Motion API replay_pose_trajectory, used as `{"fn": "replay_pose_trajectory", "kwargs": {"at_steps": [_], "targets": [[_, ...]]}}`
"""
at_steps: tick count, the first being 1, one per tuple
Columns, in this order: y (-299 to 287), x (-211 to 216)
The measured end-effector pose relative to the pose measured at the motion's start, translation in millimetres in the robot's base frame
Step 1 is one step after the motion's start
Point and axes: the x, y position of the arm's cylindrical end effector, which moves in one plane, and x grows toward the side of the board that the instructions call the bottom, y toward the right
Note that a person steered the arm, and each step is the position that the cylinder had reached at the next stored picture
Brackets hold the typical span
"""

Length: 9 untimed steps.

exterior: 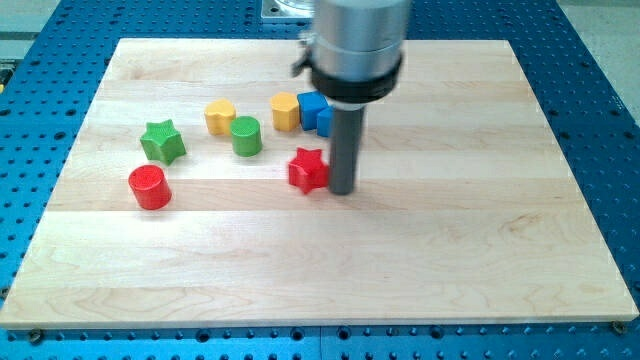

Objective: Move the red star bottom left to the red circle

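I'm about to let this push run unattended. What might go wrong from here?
My tip sits at the red star's right edge, level with it; a straight push sends the star left, above the red circle. The star may also spin off the round rod and slip aside.

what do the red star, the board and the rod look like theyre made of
Red star: probably painted wood or plastic; solid even colour, matte, no grain showing.
Board: light wood, unvarnished or satin; visible grain and joined planks.
Rod, ending at my tip just to the view's right of the star: dark, matte, likely metal or plastic; the look leaves it open. The housing above it looks like brushed metal.
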Motion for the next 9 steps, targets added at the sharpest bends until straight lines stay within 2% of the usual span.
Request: {"fn": "replay_pose_trajectory", "kwargs": {"at_steps": [1,2,3,5,6,7,8,9], "targets": [[5.2,-21.3],[-16.1,-39.4],[-94.9,-3.1],[-100.1,41.5],[-137.5,55.7],[-147.6,68.5],[-131.5,69.6],[-139.2,66.7]]}}
